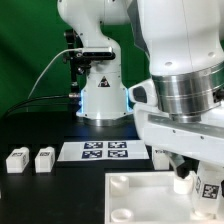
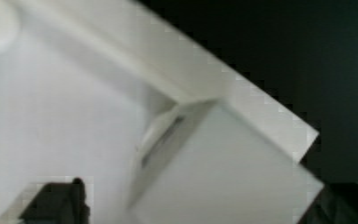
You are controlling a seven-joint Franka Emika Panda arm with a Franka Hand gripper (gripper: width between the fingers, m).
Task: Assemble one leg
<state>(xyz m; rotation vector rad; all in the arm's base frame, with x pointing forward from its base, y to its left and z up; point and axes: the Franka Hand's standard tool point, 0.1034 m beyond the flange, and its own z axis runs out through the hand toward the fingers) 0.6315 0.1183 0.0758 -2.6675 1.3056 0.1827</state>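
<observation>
My gripper (image 1: 186,172) is low over the exterior view's right part of the large white panel (image 1: 130,196). A white leg (image 1: 182,183) stands on the panel just under it, and a tagged white piece (image 1: 210,187) shows beside it. In the wrist view the dark fingertips (image 2: 53,204) sit far apart. A blurred white block, probably that leg (image 2: 229,170), lies between them without visibly touching either. The panel (image 2: 69,90) fills much of the rest of that view. Two more legs (image 1: 17,160) (image 1: 44,159) lie on the table at the exterior view's left.
The marker board (image 1: 105,151) lies flat behind the panel. The robot's white base (image 1: 100,95) stands at the back, with a cable running off to the exterior view's left. The arm's large wrist (image 1: 185,80) hides the right side of the scene.
</observation>
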